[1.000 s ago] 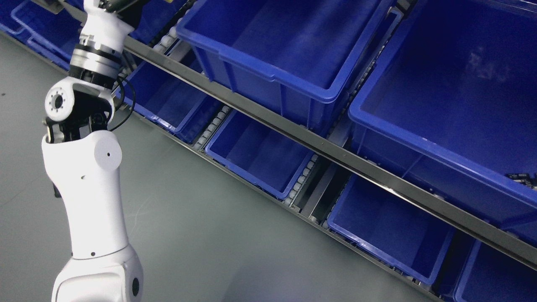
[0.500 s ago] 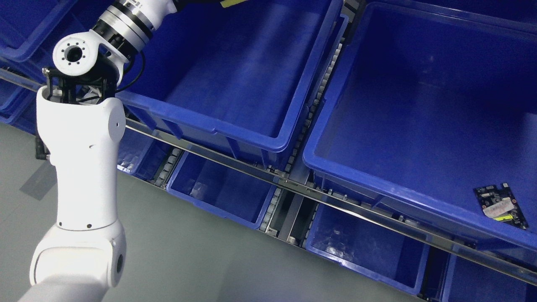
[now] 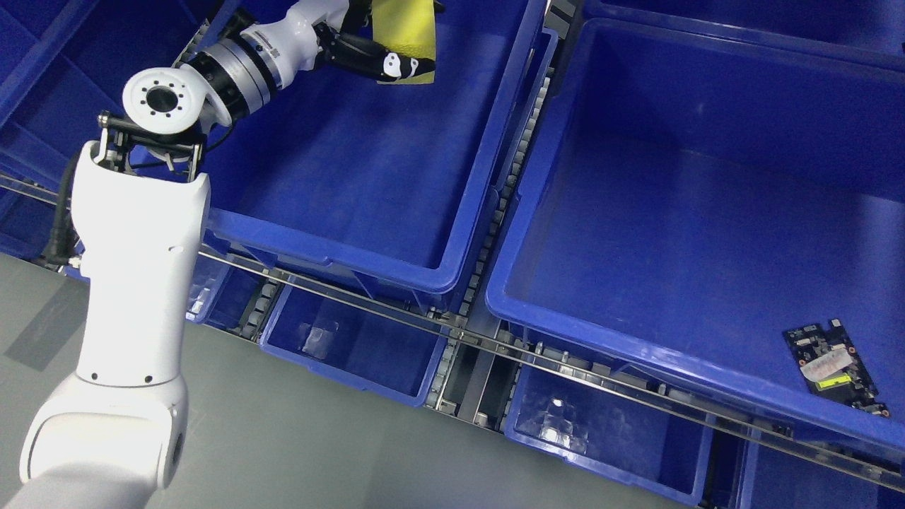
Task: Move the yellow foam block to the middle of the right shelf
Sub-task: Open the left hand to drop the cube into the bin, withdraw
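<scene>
My left arm rises from the lower left and reaches up over the shelf. My left hand (image 3: 392,53) is shut on the yellow foam block (image 3: 406,32) at the top edge of the head view, with dark fingers (image 3: 382,65) wrapped under it. The block hangs above the far part of a large blue bin (image 3: 339,244) on the middle shelf level. A second large blue bin (image 3: 565,325) stands to its right. My right arm is not in view.
A small circuit board (image 3: 834,364) lies in the right bin's near right corner. A metal shelf rail (image 3: 495,346) runs below the bins, with smaller blue bins (image 3: 339,375) on the lower level. Grey floor (image 3: 283,452) is at the bottom left.
The camera has tilted up, shifting the whole picture. My left forearm has swung down and right over the left bin, and the hand with the yellow block has come into view.
</scene>
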{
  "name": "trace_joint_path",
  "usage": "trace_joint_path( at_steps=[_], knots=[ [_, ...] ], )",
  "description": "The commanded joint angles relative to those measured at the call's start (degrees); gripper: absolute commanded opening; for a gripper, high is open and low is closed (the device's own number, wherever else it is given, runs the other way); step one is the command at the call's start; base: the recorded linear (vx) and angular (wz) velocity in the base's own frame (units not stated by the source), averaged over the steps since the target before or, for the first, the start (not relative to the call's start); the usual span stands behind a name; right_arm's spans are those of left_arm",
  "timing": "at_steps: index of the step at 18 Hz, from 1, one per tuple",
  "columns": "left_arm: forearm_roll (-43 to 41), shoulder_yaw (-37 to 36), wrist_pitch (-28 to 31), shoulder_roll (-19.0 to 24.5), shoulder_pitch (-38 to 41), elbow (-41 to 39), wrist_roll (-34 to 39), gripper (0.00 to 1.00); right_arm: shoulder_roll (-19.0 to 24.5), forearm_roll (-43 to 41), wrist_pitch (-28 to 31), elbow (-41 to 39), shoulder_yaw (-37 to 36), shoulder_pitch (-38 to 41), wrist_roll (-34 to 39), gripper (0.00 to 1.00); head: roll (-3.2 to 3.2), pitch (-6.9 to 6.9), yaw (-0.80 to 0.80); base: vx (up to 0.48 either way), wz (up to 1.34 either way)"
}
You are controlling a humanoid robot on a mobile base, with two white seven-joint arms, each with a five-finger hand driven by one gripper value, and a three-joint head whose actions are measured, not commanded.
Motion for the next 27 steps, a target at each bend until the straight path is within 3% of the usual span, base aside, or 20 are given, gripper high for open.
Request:
trace_joint_path(
  at_steps=[1,5,7,11,15,16,20,24,27],
  knots=[
    [-2.1,-5.3,0.1,0.2,-1.5,1.2,0.0,0.94,-1.0,0.2,0.0,-1.0,-0.1,0.1,0.0,1.00,0.00,0.00,0.00,0.023,0.00],
    [-2.1,5.1,0.5,-8.2,-1.0,-1.9,0.4,1.00,-1.0,0.2,0.0,-1.0,0.0,0.1,0.0,1.00,0.00,0.00,0.00,0.006,0.00],
    [-1.1,9.7,1.2,-8.2,-1.0,-2.2,2.2,1.00,-1.0,0.2,0.0,-1.0,0.0,0.1,0.0,1.00,0.00,0.00,0.00,0.000,0.00],
    [15.2,13.4,1.2,-8.2,-0.9,-2.4,19.0,1.00,-1.0,0.2,0.0,-1.0,0.0,0.1,0.0,1.00,0.00,0.00,0.00,0.000,0.00],
    [16.0,11.1,1.4,-8.2,-0.3,-4.8,45.6,1.00,-1.0,0.2,0.0,-1.0,0.0,0.1,0.0,1.00,0.00,0.00,0.00,0.000,0.00],
    [16.4,9.6,2.0,-8.2,0.8,-6.9,48.2,1.00,-1.0,0.2,0.0,-1.0,0.0,0.1,0.0,1.00,0.00,0.00,0.00,0.000,0.00],
    [17.9,5.7,1.9,-8.2,10.6,-14.4,38.8,1.00,-1.0,0.2,0.0,-1.0,0.0,0.1,0.0,1.00,0.00,0.00,0.00,0.000,0.00],
    [17.9,11.4,-1.2,-8.2,13.0,-14.6,28.3,1.00,-1.0,0.2,0.0,-1.0,0.0,0.1,0.0,1.00,0.00,0.00,0.00,0.000,0.00],
    [17.9,14.1,-0.9,-8.2,14.8,-14.5,27.2,1.00,-1.0,0.2,0.0,-1.0,-0.1,0.1,0.0,1.00,0.00,0.00,0.00,0.000,0.00]
  ],
)
